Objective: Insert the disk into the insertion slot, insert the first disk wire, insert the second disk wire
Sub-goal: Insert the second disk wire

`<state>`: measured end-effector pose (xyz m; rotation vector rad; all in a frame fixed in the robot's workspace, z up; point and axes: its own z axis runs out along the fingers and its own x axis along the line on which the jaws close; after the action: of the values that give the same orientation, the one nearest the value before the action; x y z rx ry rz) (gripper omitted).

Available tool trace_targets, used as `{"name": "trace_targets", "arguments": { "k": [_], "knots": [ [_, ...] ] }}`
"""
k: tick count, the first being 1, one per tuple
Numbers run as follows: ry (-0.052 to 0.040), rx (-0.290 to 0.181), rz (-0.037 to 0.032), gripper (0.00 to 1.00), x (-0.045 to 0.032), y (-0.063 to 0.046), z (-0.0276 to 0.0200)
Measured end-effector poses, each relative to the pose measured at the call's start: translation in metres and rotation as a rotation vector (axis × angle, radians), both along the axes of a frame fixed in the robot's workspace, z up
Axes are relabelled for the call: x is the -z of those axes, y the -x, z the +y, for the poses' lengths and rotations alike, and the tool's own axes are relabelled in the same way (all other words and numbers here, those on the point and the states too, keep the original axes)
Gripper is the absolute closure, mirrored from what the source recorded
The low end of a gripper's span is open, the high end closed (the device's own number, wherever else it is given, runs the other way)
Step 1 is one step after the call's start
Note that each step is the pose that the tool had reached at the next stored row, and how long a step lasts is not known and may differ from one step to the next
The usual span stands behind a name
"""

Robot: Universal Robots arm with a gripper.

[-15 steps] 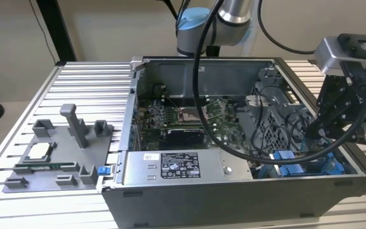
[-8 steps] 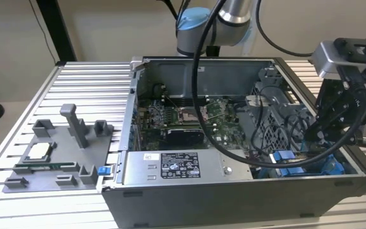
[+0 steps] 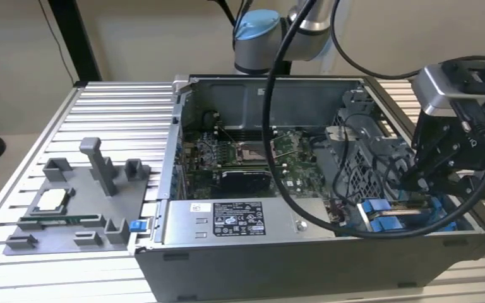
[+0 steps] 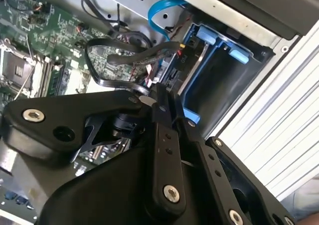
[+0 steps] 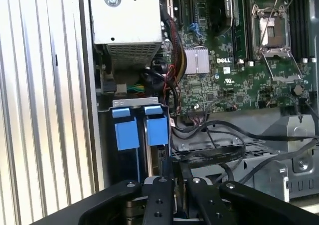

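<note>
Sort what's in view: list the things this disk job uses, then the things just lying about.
Job: gripper; insertion slot with blue clips; light-blue disk wire.

Lying about: grey fixture tray on the table; power-supply box; motherboard.

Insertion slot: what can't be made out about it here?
- Exterior view: the gripper and a black cable cover part of the insertion slot.
- Second wrist view: the gripper hides the slot's near end.
- First wrist view: the slot's depth is dark; whether the disk sits inside is unclear.
</note>
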<state>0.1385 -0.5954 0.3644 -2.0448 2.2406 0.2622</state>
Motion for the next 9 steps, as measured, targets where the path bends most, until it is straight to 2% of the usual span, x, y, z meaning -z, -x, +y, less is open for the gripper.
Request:
{"name": "trace_targets", "arguments": {
  "k": [4, 9],
  "knots": [
    [0.0001, -0.027, -0.0014, 1.00, 0.0038, -0.0010, -0.0004],
    [0.0002, -0.048, -0.0084, 1.00, 0.0055, -0.0044, -0.0005]
  ]
}}
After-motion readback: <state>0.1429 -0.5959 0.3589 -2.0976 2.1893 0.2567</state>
